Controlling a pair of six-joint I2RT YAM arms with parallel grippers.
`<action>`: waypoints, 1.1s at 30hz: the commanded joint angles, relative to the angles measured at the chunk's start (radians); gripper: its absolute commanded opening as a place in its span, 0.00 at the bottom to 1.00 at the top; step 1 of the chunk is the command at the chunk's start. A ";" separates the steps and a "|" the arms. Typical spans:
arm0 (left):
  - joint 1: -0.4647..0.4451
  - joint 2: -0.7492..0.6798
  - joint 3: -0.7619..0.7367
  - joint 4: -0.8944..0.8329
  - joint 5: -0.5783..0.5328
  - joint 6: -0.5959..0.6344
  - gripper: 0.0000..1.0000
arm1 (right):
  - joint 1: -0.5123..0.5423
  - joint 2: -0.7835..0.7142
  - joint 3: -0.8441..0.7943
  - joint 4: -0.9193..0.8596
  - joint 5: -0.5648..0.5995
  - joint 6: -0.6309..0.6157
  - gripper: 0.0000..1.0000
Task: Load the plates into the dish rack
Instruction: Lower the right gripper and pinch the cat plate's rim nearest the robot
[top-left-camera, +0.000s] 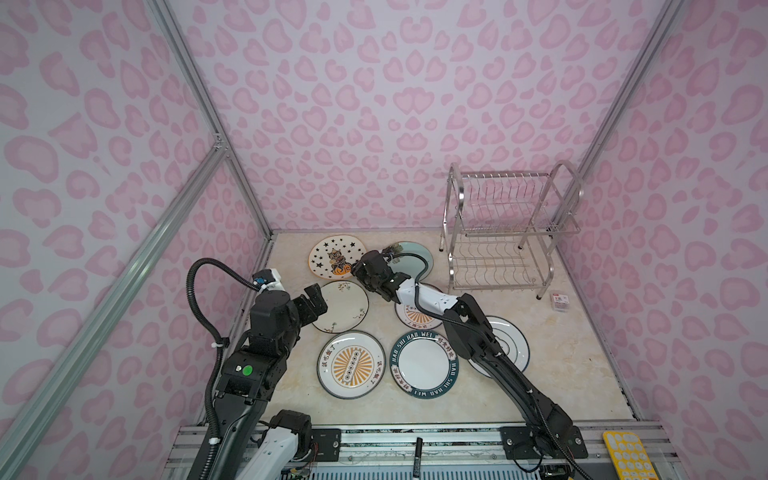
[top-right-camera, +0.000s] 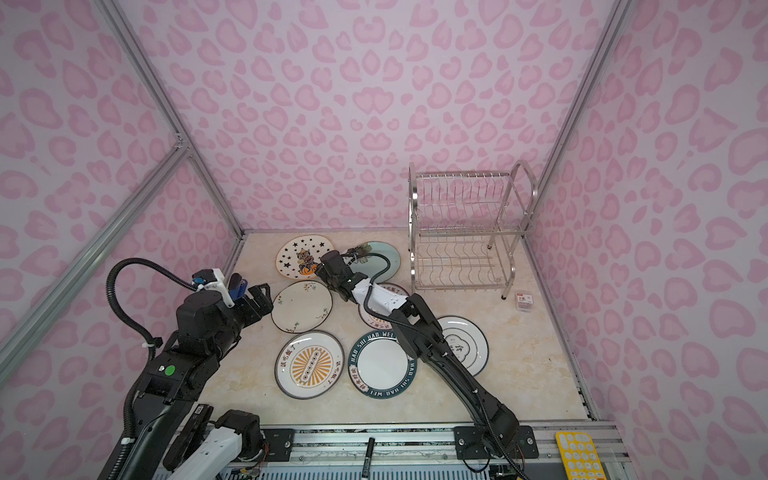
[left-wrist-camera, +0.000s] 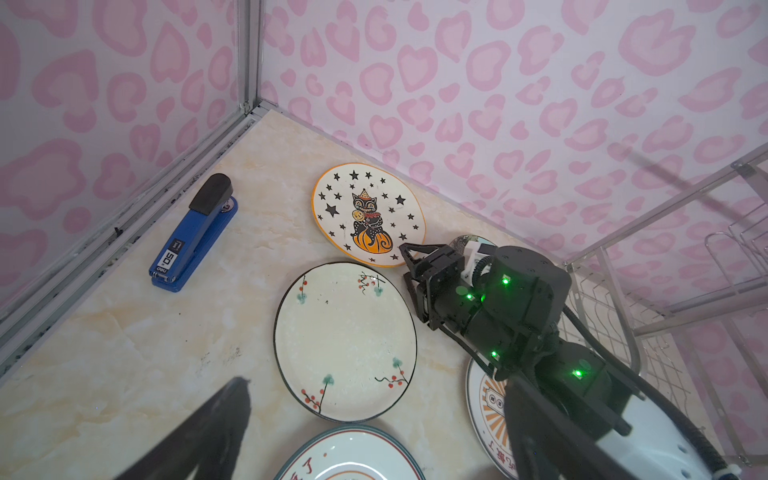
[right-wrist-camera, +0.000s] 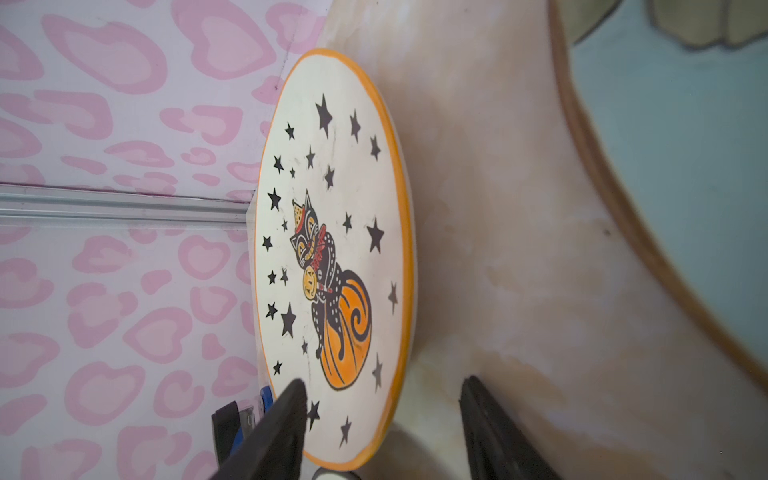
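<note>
Marbled tabletop (top-left-camera: 561, 345) between pink heart-print walls (top-left-camera: 374, 104). Nearest, sunburst plate (top-left-camera: 351, 365) and teal-lettered plate (top-left-camera: 424, 363) lying flat. Further, left gripper (top-left-camera: 318, 301) gaping by cream floral plate (top-left-camera: 347, 307). Beyond, right gripper (right-wrist-camera: 384, 380) parted astride star-and-cat plate (right-wrist-camera: 332, 208) rim, unclamped. Farthest, dish rack (top-left-camera: 498, 232) at back-right corner.

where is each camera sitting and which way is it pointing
Top views: high over the robot's base, looking down toward the back wall at the table, dish rack, left arm and right arm.
Left wrist: on the left arm, facing the far corner, stapler and cream floral plate; its own blurred finger and the right arm show.
Right wrist: low, facing the star-and-cat plate; right gripper straddles its rim.
Shared: all views show that plate.
</note>
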 joint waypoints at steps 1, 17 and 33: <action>0.001 -0.011 0.002 -0.011 -0.014 -0.011 0.97 | -0.004 0.038 0.035 -0.080 0.021 0.015 0.53; 0.001 -0.040 0.001 -0.017 -0.027 -0.030 0.97 | -0.021 0.141 0.188 -0.165 0.035 0.041 0.32; 0.001 -0.050 0.005 -0.029 -0.040 -0.041 0.97 | -0.039 0.208 0.278 -0.153 -0.012 0.038 0.28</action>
